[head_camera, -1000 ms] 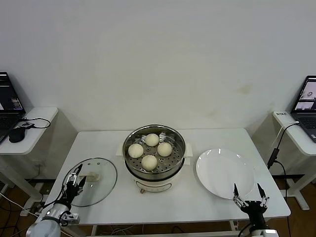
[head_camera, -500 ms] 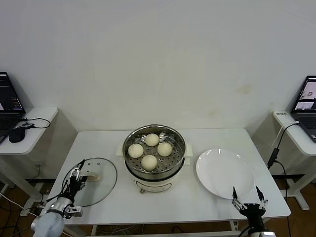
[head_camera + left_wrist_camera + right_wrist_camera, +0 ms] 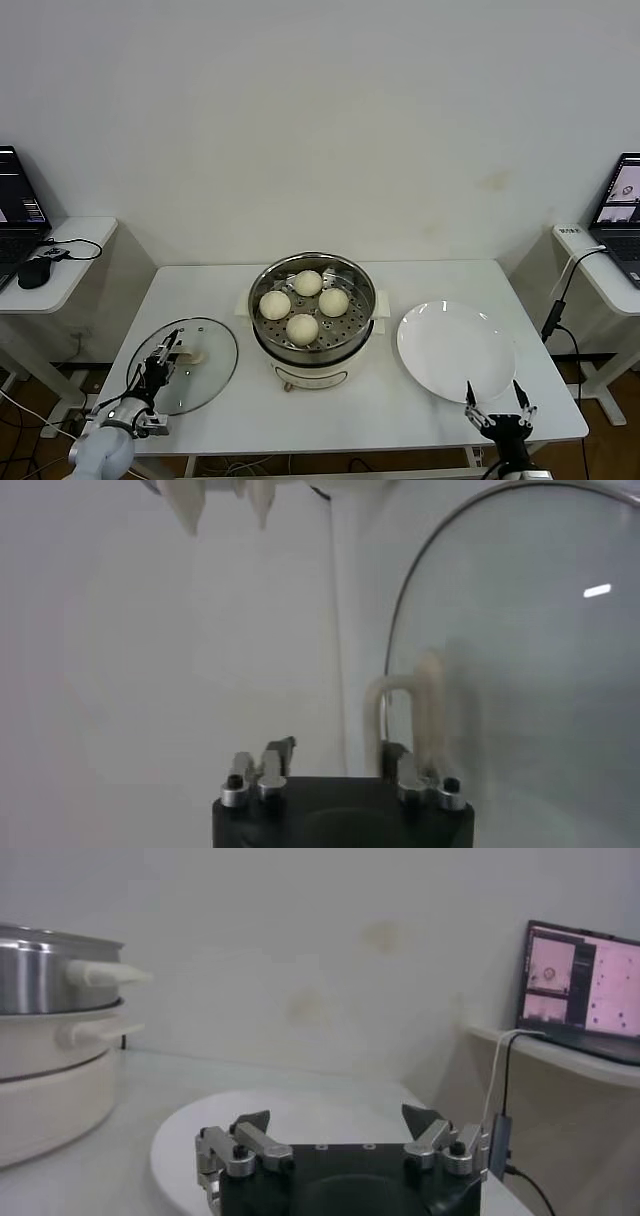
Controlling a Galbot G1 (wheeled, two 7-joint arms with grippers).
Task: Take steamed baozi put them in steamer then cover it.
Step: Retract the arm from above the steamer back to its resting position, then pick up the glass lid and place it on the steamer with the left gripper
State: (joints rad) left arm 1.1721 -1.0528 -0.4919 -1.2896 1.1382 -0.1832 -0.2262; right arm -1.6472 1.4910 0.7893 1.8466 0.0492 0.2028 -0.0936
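- The steamer [image 3: 313, 318] is placed at the middle of the surface [image 3: 400, 400], slightly toward the back edge, on its cream base.
- Four baozi [image 3: 302, 327] are seen inside on the perforated tray, set in a loose diamond and close to one another.
- The cover [image 3: 190, 365] is found near the front left corner of the surface, left of the steamer and apart from it, handle up.
- In the head view, whether the cover is clear of the surface cannot be told.
- The left gripper [image 3: 160, 368] is positioned at the cover's handle [image 3: 408, 718], over the cover's near left part.
- In the left wrist view the handle is seen rising just beside one of the jaws, and the jaws are shown narrowed but not fully closed; a firm hold on the handle cannot be confirmed.
- A white plate [image 3: 457, 351] is laid right of the steamer, close to it, toward the front right part of the surface.
- The right gripper [image 3: 497, 412] is held at the front edge of the surface, just beside the plate's near rim.
- Its jaws are spread wide and nothing is held between them, as shown in the right wrist view [image 3: 335, 1133].
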